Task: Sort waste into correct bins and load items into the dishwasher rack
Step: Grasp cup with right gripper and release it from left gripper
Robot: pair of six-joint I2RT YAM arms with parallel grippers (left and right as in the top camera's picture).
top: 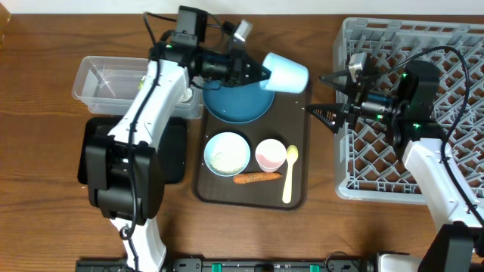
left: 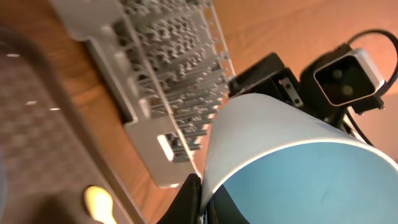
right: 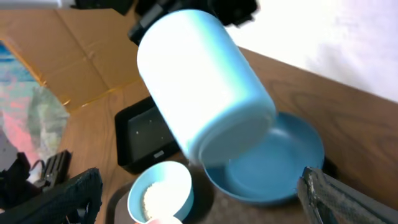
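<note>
- The light blue cup (top: 287,72), smooth and cylindrical, hangs tipped on its side over the far right corner of the dark brown tray (top: 296,121), its rim clenched in the left fingers (top: 257,73).
- The right fingers (top: 321,115) are spread wide and empty, just right of the cup.
- Two cups: this one and a pink cup (top: 271,154) on the tray.
- Two round bowls: a glossy dark blue bowl (top: 238,104) and a small light blue bowl (top: 227,153) of white rice.
- One pale yellow spoon (top: 290,174); one orange carrot piece (top: 257,178).
- Two bins, left: a clear rounded tub (top: 113,83) and a black tray (top: 178,151).
- One grey lattice rack (top: 423,45), right, on the wood-grain counter (top: 45,189).
</note>
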